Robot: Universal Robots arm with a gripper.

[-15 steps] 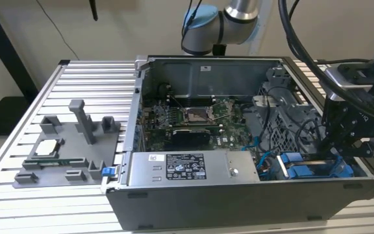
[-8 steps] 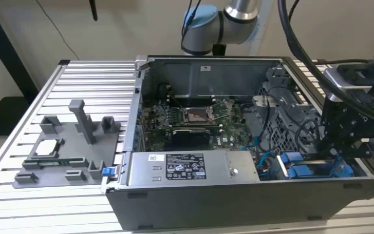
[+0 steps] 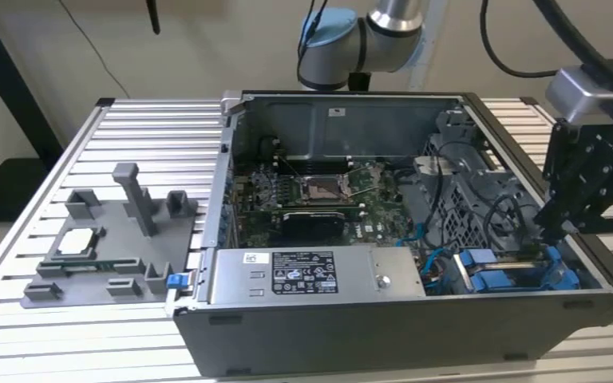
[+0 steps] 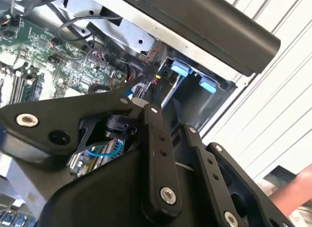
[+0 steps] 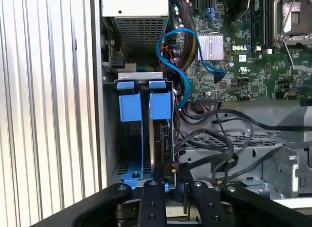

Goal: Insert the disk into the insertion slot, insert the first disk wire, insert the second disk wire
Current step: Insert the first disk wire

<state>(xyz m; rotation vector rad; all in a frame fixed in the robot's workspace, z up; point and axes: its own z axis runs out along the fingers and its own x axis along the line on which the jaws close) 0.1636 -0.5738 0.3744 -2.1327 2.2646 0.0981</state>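
Two blue carrier frames side by side in the grey drive cage (image 5: pixel 109 139), down in the corner of the open computer case (image 3: pixel 338 343) at the exterior view's right.

As for the disk (image 5: pixel 163 139), stands on edge in the insertion slot (image 5: pixel 173 149), the compartment nearer the motherboard (image 5: pixel 243 56). Has its blue tab level with that of the second blue frame (image 5: pixel 126 102), just beside it.

As for the gripper (image 3: pixel 549 238), reaches straight down into that same corner, black linkage upright. Hangs at the end of the cage away from the silver power-supply box (image 3: pixel 306 275).

As for the jaws, set narrow in the first wrist view, one on each side of the disk's near end. Closed on its frame, as far as can be told.

Between the cage and the motherboard, a bright blue cable (image 5: pixel 187 88) looping past the disk's tab. Cannot tell whether plugged into the disk.

Beside the slot, a bundle of black cables (image 5: pixel 219 139) lying across a perforated grey bracket.

Outside the case, on the slatted table (image 3: pixel 157 120), a grey fixture (image 3: pixel 115 239) with small parts, well apart from the gripper.
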